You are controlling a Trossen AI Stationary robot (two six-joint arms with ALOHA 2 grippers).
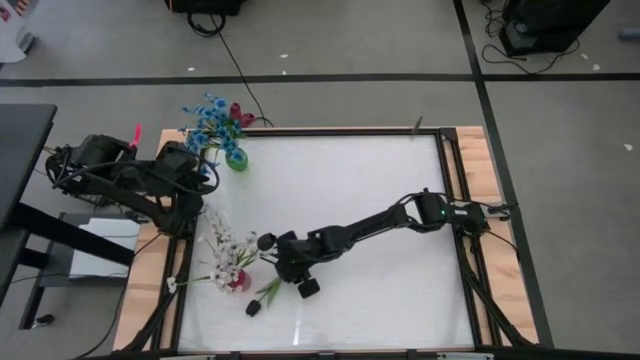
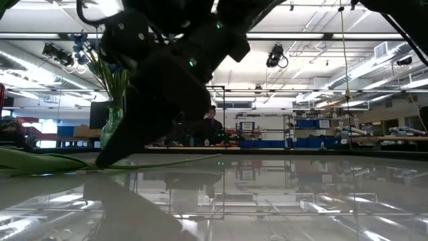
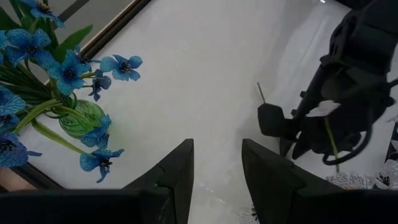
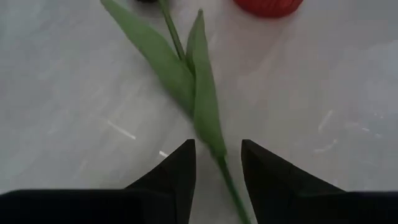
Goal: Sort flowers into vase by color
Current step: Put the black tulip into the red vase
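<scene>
A dark-headed flower (image 1: 254, 308) lies flat on the table near its front-left. Its green leafy stem (image 4: 208, 124) runs between the fingers of my right gripper (image 4: 217, 146), which is open and low over the table (image 1: 290, 282); the fingers stand on either side of the stem with gaps. White flowers (image 1: 226, 248) stand in a red vase (image 1: 236, 281) beside it. Blue flowers (image 3: 68, 68) stand in a green vase (image 1: 236, 158) at the far-left corner. My left gripper (image 3: 217, 146) is open and waits above the table near the green vase.
The table has a wooden frame (image 1: 455, 200) around its white top. The red vase (image 4: 267, 5) stands just beyond my right gripper's fingers. My right arm (image 1: 380, 218) stretches across the middle of the table. In the low view, the stem and leaf (image 2: 60, 164) lie on the glossy surface.
</scene>
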